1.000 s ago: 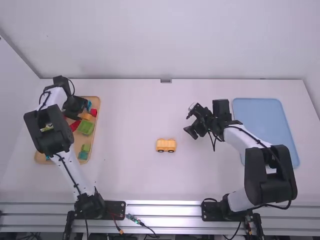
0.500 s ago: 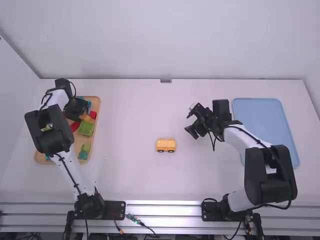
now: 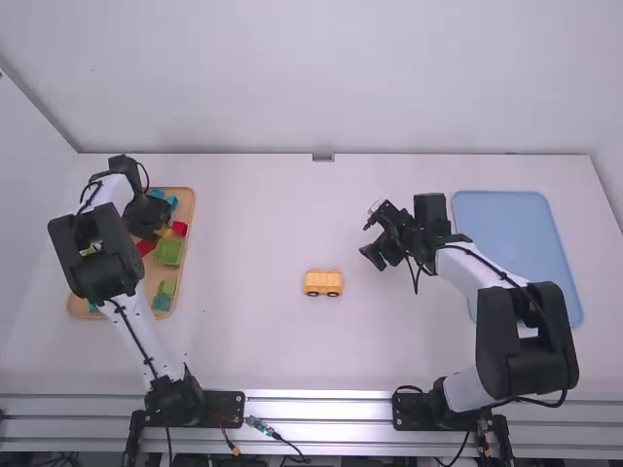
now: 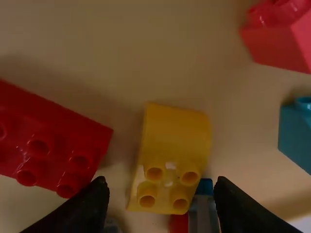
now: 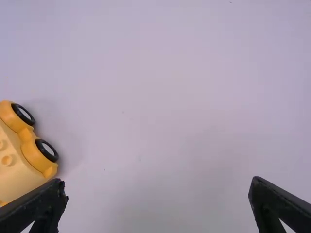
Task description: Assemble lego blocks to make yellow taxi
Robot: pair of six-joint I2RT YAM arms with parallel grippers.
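Over the far part of the wooden tray is my left gripper (image 3: 146, 226). In the left wrist view that left gripper (image 4: 161, 187) is open, with a yellow sloped block (image 4: 177, 138) between and just ahead of its fingers, studs facing up. The yellow wheeled base (image 3: 323, 283) stands on the table near the middle; its wheels and part of its studded top show in the right wrist view as a yellow base (image 5: 24, 158). To the right of it my right gripper (image 3: 378, 255) hangs over the table. Seen from its wrist, the right gripper (image 5: 158, 191) is open and empty.
The wooden tray (image 3: 192, 209) also holds a green block (image 3: 167, 250), a red block (image 4: 48, 145), another red block (image 4: 279, 36), a teal block (image 4: 296, 133) and several others. A blue tray (image 3: 506, 224) lies at the right, partly behind the right arm.
My left gripper has shifted slightly within the tray's far part, uncovering more of the teal blocks there. The right arm and the wheeled base look unmoved.
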